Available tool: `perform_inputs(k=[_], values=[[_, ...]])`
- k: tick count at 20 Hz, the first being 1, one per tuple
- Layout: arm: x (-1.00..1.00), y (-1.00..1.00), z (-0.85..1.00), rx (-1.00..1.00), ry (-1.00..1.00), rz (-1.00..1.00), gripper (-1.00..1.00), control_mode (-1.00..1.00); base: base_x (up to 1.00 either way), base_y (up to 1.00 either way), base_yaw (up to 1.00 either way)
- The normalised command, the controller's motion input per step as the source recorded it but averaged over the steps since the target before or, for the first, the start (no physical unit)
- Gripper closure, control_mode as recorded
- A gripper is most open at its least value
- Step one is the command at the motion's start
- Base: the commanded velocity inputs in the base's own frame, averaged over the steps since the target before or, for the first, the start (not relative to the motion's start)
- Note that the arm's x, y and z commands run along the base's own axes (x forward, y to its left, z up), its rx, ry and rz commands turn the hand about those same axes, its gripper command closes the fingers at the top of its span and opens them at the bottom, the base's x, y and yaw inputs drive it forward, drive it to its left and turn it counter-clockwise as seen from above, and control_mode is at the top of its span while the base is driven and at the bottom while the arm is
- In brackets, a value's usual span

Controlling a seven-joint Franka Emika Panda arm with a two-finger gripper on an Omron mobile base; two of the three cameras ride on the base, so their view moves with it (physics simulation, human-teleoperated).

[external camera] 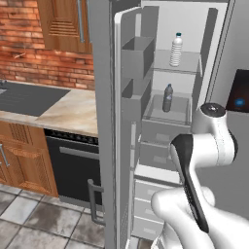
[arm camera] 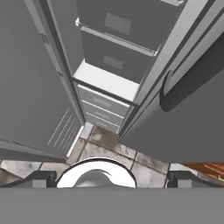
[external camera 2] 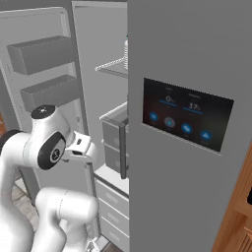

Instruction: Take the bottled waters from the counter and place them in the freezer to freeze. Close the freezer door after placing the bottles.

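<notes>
Nearest, in the hand view, the gripper (arm camera: 109,178) hangs with its jaws spread as wide as they go and nothing between them: one dark fingertip (arm camera: 38,178) sits at 8 o'clock of that picture, the other at 4 o'clock, and tiled floor (arm camera: 111,148) lies past them. In the left base view the white arm (external camera: 209,160) rises from 5 o'clock, in front of the lower drawers.

Beyond the arm stands the freezer (external camera: 168,146), its compartment open. The freezer door (external camera: 127,121) is swung out toward the camera at 9 o'clock of the compartment, with grey storage bins (external camera: 138,58) on its inner face and a bar handle (external camera: 93,199) low on its outer side. In the right base view the same door (external camera 2: 42,74) stands at 10 o'clock, its bins facing the arm.

Inside, the dark grey bottle (external camera: 168,98) stands upright in an open tray at mid height. The clear bottle (external camera: 176,50), blue-capped and upright, stands on the shelf above it, toward 12 o'clock. The two are well apart, one level above the other, and neither touches the gripper.

At 3 o'clock the neighbouring grey door carries a dark touchscreen panel (external camera 2: 187,120).

Farther off at 9 o'clock in the left base view, the kitchen counter (external camera: 68,109) runs along a brick wall (external camera: 44,58), over a black appliance front (external camera: 73,160) and wooden cabinets (external camera: 22,158).
</notes>
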Motion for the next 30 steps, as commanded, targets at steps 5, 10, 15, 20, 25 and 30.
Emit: perform_inputs(k=[5, 10, 15, 20, 25, 30], values=[[0.00, 0.00, -0.52, 0.00, 0.01, 0.00, -1.00, -1.00, 0.00, 0.00, 0.00], [0.00, 0.00, -0.23, 0.05, 0.00, 0.00, -1.00, -1.00, 0.00, 0.00, 0.00], [0.00, 0.00, -0.32, 0.01, 0.00, 0.00, -1.00, -1.00, 0.00, 0.00, 0.00], [0.00, 0.00, -0.42, 0.00, 0.00, -0.02, -1.00, -1.00, 0.00, 0.00, 0.00], [0.00, 0.00, -0.19, 0.00, 0.00, -0.03, -1.00, -1.00, 0.00, 0.00, 0.00], [0.00, 0.00, -0.01, 0.00, 0.00, 0.00, -1.00, -1.00, 0.00, 0.00, 0.00]])
